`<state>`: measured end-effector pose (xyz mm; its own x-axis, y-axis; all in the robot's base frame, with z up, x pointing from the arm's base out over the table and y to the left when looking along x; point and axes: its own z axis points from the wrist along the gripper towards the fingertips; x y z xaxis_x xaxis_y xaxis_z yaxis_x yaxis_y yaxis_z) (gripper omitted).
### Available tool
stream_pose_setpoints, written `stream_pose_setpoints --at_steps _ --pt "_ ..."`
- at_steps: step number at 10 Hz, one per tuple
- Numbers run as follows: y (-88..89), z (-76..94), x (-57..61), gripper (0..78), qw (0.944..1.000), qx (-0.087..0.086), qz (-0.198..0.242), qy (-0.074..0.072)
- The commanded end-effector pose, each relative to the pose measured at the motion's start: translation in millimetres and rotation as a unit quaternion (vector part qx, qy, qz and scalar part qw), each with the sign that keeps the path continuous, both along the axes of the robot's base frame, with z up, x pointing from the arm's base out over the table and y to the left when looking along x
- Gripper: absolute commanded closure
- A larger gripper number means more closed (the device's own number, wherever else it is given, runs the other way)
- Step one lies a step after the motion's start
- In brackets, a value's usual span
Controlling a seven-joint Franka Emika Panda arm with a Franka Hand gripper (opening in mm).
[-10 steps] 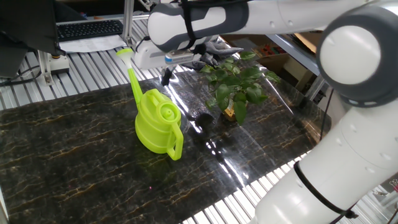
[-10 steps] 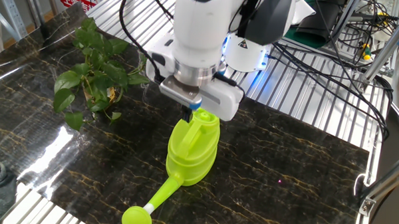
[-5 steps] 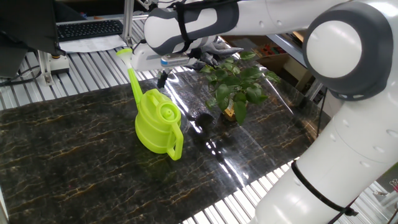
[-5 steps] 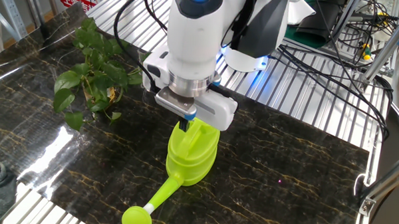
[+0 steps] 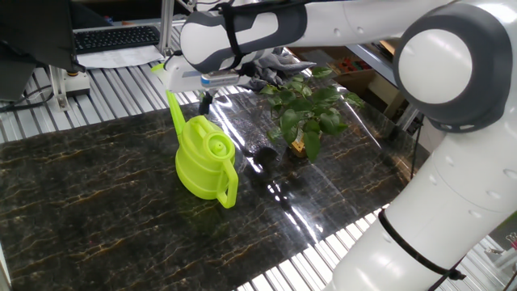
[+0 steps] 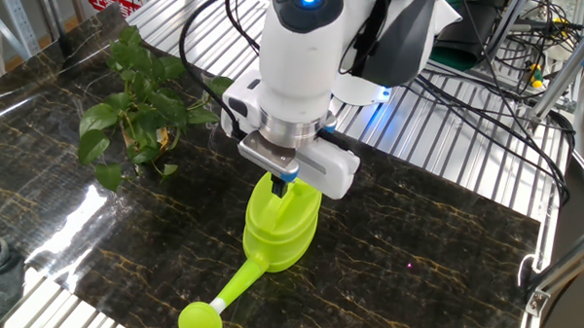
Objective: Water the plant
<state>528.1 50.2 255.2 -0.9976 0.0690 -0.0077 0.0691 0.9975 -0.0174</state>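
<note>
The plant (image 5: 308, 109) (image 6: 134, 106) stands on the dark marbled tabletop (image 5: 97, 210) (image 6: 450, 236), near the edge that borders the ribbed metal bench, toward one far corner of the dark slab. Its broad dark green leaves spread on thin stems, and a yellow-orange tag (image 5: 300, 147) sits low at its base. Bright glare lies on the tabletop just beside it.

A lime-green watering can (image 5: 206, 162) (image 6: 280, 228) stands upright nearer the middle of the tabletop, apart from the plant. Its long spout (image 5: 171, 101) (image 6: 240, 283) ends in a round rose (image 6: 200, 321) and points away from the plant toward the opposite edge; its handle (image 5: 229, 187) is on the side away from the spout.

The hand (image 5: 204, 103) (image 6: 286, 187) hangs directly above the can, its dark fingertips (image 6: 279, 186) just over the can's top. In one fixed view it sits in front of the spout's end, partly hiding it. The fingers look close together, but whether they grip any part of the can cannot be told; they seem to hold nothing.

Beyond the tabletop, a keyboard (image 5: 117, 36) rests on the metal bench, and a bundle of cables (image 6: 502, 40) runs along the far side in the other fixed view.
</note>
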Motion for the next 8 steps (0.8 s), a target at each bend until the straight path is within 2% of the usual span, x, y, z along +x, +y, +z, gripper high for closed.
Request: stream_pose_setpoints --at_steps 1,3,4,8 --pt "18.2 7.6 -0.1 77.6 0.9997 -0.004 0.018 0.014" --pt "25.1 10.4 -1.0 77.6 0.9998 -0.007 0.011 0.014" --pt "27.7 11.6 -1.3 77.6 0.9996 -0.015 0.019 0.014" --pt "25.7 8.5 -1.9 77.6 0.9998 -0.009 0.013 0.014"
